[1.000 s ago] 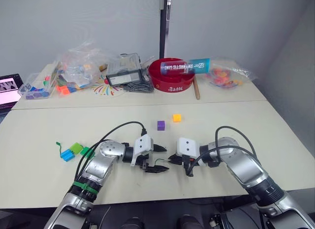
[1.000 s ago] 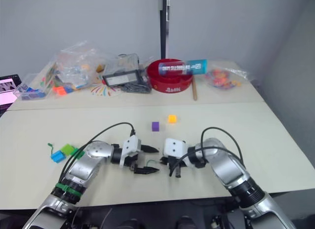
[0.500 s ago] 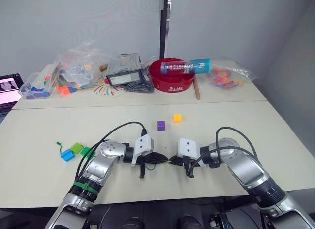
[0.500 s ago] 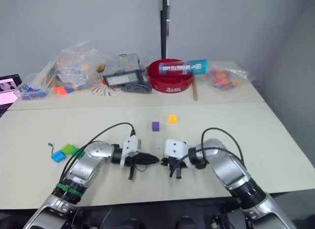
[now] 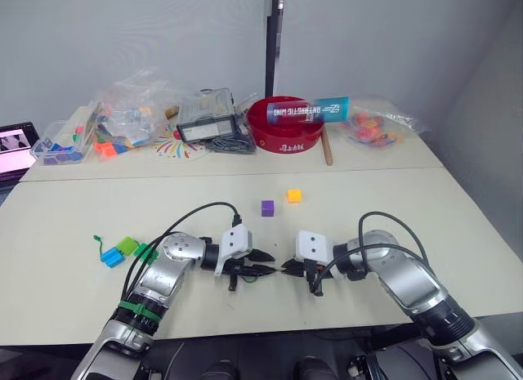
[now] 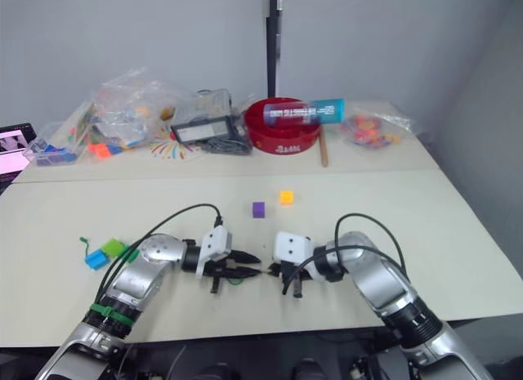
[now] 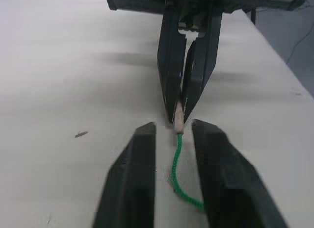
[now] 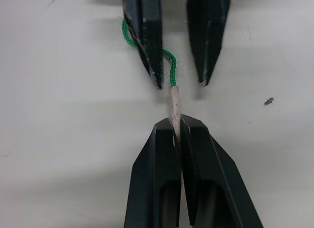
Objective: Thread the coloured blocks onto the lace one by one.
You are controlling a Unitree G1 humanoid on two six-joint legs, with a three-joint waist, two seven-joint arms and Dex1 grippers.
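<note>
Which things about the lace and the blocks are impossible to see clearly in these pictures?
- The lace: its far end runs behind the left gripper's fingers in the left wrist view.
- The lace's pale tip: its end is covered by the right gripper in the right wrist view.
- The blocks by the table's left side: too small in the head views to tell if they are threaded.

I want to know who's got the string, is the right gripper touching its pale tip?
Touching. In the right wrist view the right gripper has its fingers closed on the pale tip of the string, with no gap showing.
</note>
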